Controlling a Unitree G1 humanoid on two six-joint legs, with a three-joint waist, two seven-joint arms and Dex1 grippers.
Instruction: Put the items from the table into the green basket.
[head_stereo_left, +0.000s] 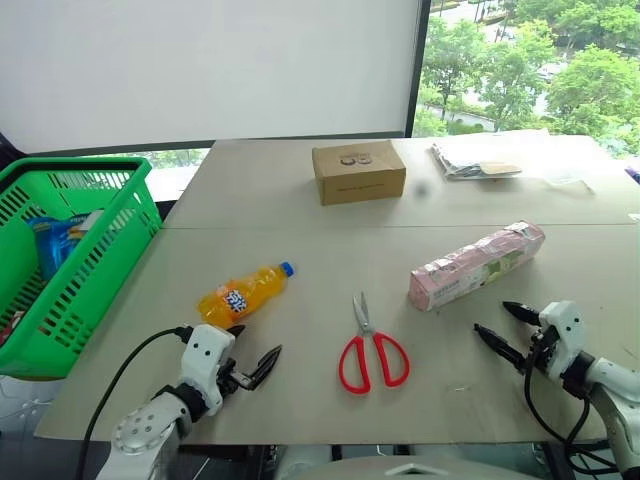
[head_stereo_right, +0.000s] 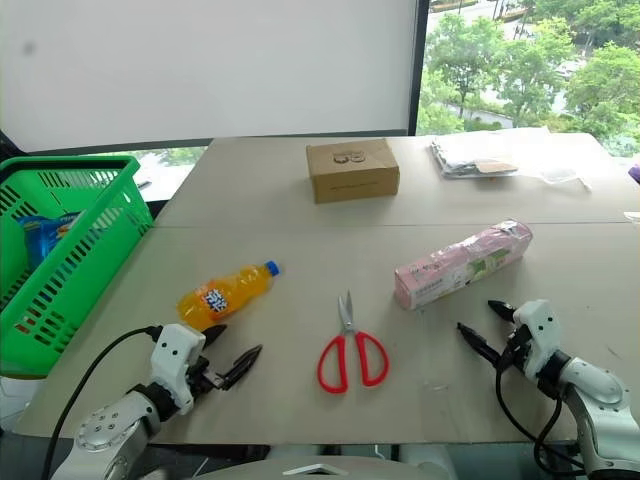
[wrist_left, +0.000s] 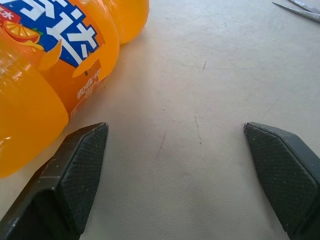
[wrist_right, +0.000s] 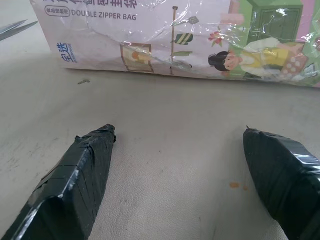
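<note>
The orange soda bottle (head_stereo_left: 243, 293) with a blue cap lies on its side at the front left of the tan table (head_stereo_left: 300, 250). My left gripper (head_stereo_left: 258, 340) is open just in front of it, and one finger is close beside the bottle (wrist_left: 55, 55). The long pink-and-green carton (head_stereo_left: 477, 264) lies at an angle on the right. My right gripper (head_stereo_left: 490, 316) stands open just short of the carton (wrist_right: 200, 40), with bare tabletop between its fingers. The green basket (head_stereo_left: 95, 265) stands off the table's left edge.
Red-handled scissors (head_stereo_left: 368, 350) lie between the two grippers. A brown cardboard box (head_stereo_left: 358, 171) and a clear plastic packet (head_stereo_left: 478, 160) sit at the far side. A blue packet (head_stereo_left: 55, 240) lies inside the basket. A seam crosses the table behind the bottle.
</note>
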